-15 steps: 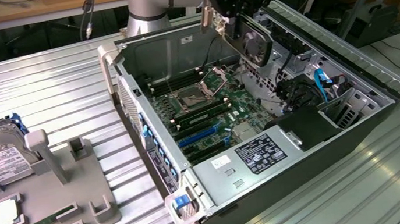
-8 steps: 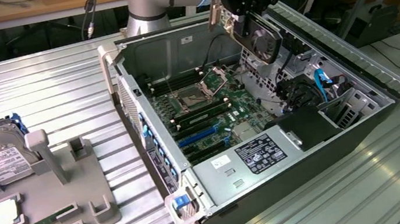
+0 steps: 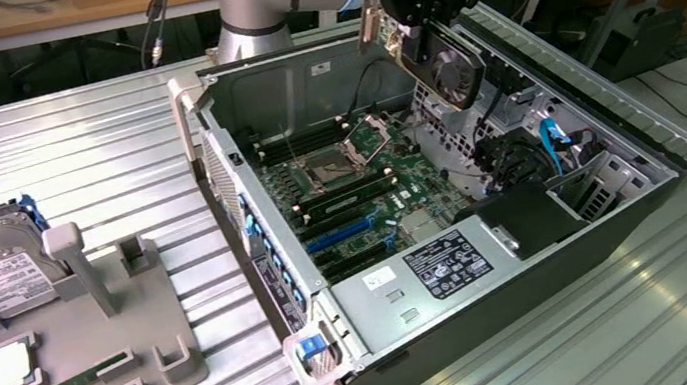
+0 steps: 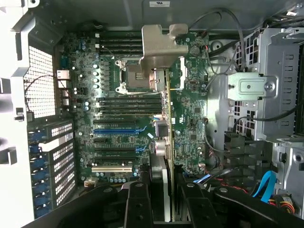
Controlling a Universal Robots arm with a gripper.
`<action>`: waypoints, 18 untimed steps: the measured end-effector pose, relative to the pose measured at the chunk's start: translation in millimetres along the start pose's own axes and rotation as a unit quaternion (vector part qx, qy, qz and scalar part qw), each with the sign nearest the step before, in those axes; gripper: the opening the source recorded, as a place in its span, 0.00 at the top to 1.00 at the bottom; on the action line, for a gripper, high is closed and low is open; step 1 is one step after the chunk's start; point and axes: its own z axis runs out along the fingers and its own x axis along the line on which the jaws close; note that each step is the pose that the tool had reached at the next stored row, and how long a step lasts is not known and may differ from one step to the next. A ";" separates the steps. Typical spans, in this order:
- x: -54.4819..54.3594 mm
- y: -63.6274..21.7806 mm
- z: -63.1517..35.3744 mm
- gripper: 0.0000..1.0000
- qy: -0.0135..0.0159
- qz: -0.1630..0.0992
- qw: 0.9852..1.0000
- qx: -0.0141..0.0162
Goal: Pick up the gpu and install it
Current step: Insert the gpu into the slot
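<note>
Wrist view: gripper (image 4: pixel 168 206) clamps the gpu (image 4: pixel 161 52) above the motherboard (image 4: pixel 190 114); card's edge runs crosswise to its blue slots (image 4: pixel 116 131).

Bright, even overhead light in the exterior view. The ribbed worktop (image 3: pixel 69 160) gleams pale, with soft glare along its ridges. The case (image 3: pixel 287 79) interior darkens toward the exterior view's right, with deep shade under the background desks. In the wrist view the motherboard (image 4: pixel 123 109) is evenly lit, the case's side wall (image 4: pixel 12 95) is blown out white, the gpu (image 4: pixel 159 45) bracket catches a dull sheen, and the jaws are in near-black silhouette.
</note>
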 end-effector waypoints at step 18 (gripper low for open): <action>0.0 0.0 0.0 0.71 -0.004 -0.137 0.991 -0.002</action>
